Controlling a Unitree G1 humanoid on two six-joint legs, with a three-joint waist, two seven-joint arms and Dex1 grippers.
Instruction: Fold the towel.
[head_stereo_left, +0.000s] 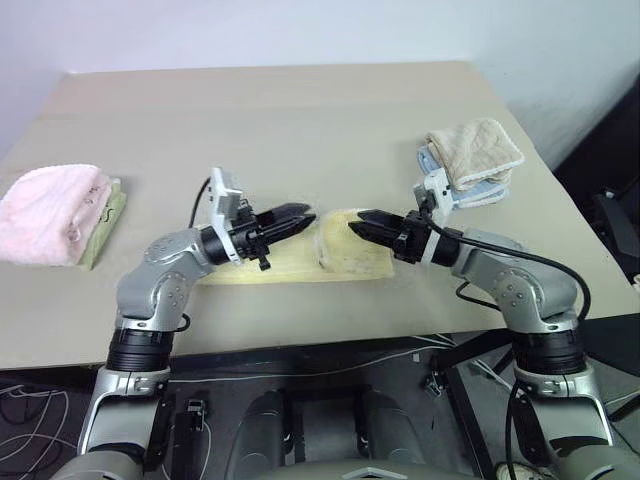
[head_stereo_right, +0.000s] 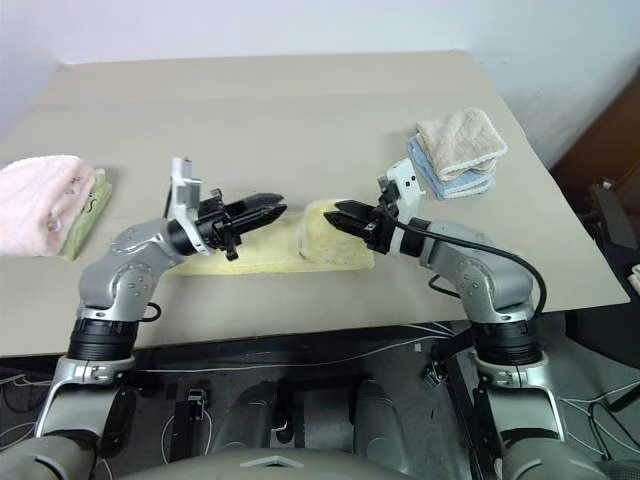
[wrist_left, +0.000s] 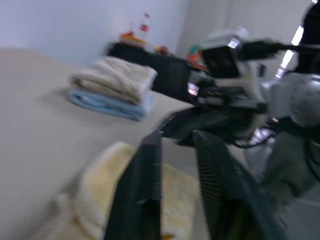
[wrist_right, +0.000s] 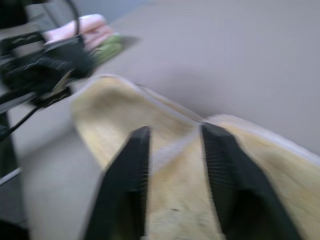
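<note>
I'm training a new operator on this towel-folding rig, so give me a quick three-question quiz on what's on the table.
1. True or false: the fluffy pink towel lies on a green folded cloth.
2. The folded beige terry towel rests on: A) the green cloth, B) a light blue folded towel, C) the pink towel.
3. Which towel lies nearest the left gripper and right gripper?
Key: 1 true; 2 B; 3 the pale yellow ribbed terry towel.

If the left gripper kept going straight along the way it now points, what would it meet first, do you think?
Most likely the right gripper, whose tips face the left gripper across a small gap above the towel; depth between them is hard to judge.
</note>
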